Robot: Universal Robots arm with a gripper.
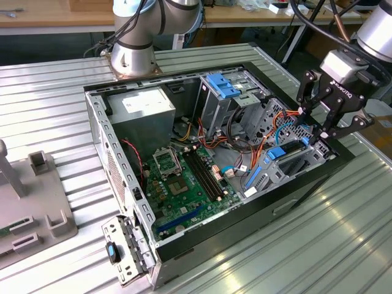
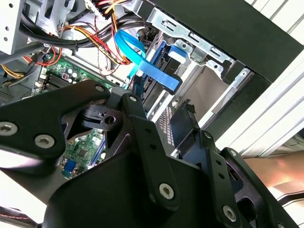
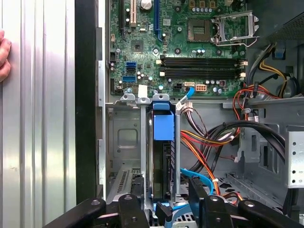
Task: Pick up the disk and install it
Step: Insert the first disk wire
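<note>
Between parted fingers (image 3: 130,211), disk (image 3: 163,156) mostly hidden

Open case (image 1: 116,160) — green motherboard (image 1: 184,184), ribbed table (image 1: 294,252)

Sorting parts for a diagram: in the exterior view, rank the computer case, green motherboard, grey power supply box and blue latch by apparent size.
Largest: computer case.
Next: green motherboard, then grey power supply box.
Smallest: blue latch.
</note>
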